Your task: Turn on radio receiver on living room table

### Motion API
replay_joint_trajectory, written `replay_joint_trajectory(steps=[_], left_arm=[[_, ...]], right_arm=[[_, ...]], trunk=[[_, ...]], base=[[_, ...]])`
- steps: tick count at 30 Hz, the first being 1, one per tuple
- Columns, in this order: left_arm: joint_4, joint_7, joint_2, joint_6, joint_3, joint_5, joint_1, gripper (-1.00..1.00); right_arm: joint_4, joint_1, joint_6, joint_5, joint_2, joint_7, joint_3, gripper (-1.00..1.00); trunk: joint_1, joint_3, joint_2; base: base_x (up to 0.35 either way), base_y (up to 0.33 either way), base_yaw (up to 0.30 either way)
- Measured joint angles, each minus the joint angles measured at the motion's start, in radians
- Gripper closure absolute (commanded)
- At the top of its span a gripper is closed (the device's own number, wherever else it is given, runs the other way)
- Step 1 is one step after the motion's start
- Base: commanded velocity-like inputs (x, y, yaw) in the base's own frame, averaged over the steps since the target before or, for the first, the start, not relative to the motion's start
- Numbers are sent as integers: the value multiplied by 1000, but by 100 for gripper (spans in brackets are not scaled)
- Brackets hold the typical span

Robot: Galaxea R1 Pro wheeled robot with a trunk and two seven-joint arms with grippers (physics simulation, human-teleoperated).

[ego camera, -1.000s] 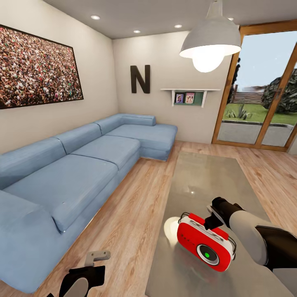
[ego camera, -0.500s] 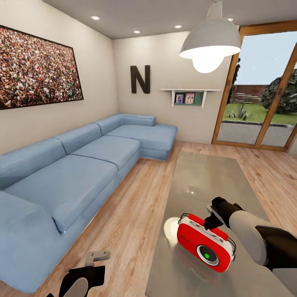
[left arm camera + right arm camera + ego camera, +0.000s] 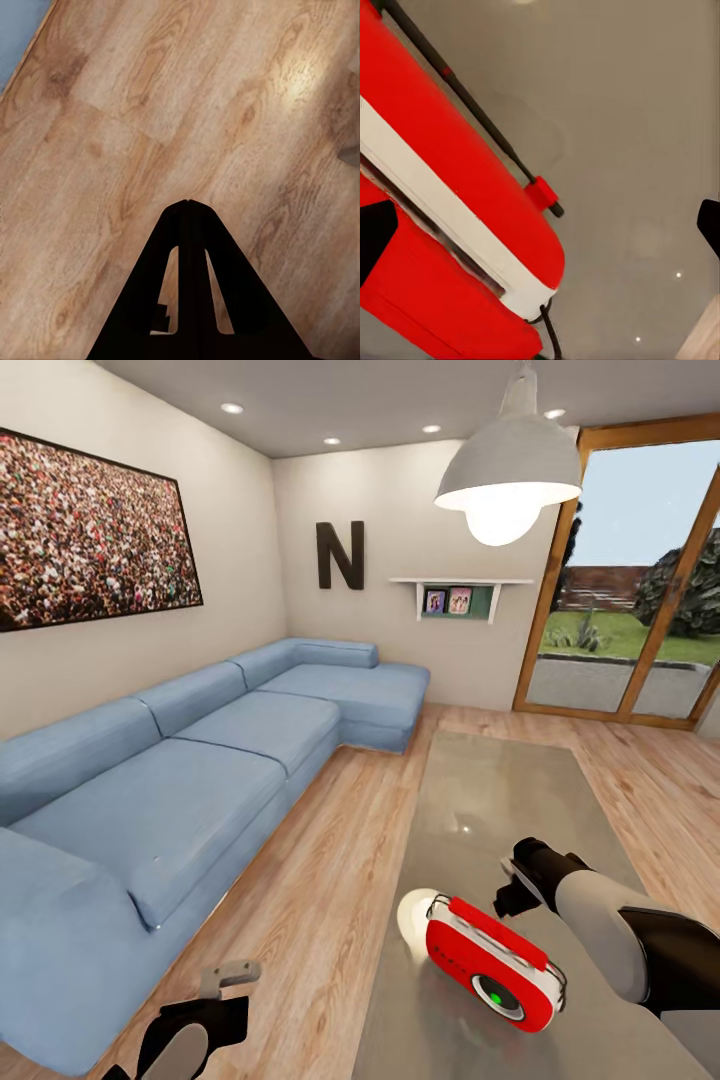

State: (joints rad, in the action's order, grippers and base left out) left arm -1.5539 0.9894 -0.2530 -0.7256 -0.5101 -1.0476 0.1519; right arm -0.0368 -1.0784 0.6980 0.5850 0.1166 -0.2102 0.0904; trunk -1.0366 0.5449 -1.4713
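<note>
One radio lies on the glossy grey surface, at about five o'clock in the head view, and it has just changed its pose: half a second ago it leaned back more with the right gripper touching its top handle, and now it has tipped forward, more upright, and slid a little toward the near edge, its dial facing less upward. The dial glows green in both the earlier and the present pictures, so I judge the radio is probably already switched on. The shift looks like the result of a push on its top.

The right gripper now sits just beside the radio at its one o'clock side, apart from it. In the right wrist view its two dark fingers stand wide apart, one over the red body and the other over bare surface, holding nothing.

The left gripper hangs low at seven o'clock over the wood floor, its fingers pressed together and empty.

By count: one radio, one low surface, one blue sofa at nine o'clock, one hanging lamp at one o'clock, one crowd picture and one letter N on the walls.
</note>
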Motion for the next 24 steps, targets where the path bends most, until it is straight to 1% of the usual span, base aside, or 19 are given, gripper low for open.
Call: replay_joint_trajectory(steps=[24], left_arm=[[0,0,0,-1,1,0,0,100]], right_arm=[[0,0,0,1,-3,0,0,-100]], trunk=[[92,-75,168]], base=[[0,0,0]])
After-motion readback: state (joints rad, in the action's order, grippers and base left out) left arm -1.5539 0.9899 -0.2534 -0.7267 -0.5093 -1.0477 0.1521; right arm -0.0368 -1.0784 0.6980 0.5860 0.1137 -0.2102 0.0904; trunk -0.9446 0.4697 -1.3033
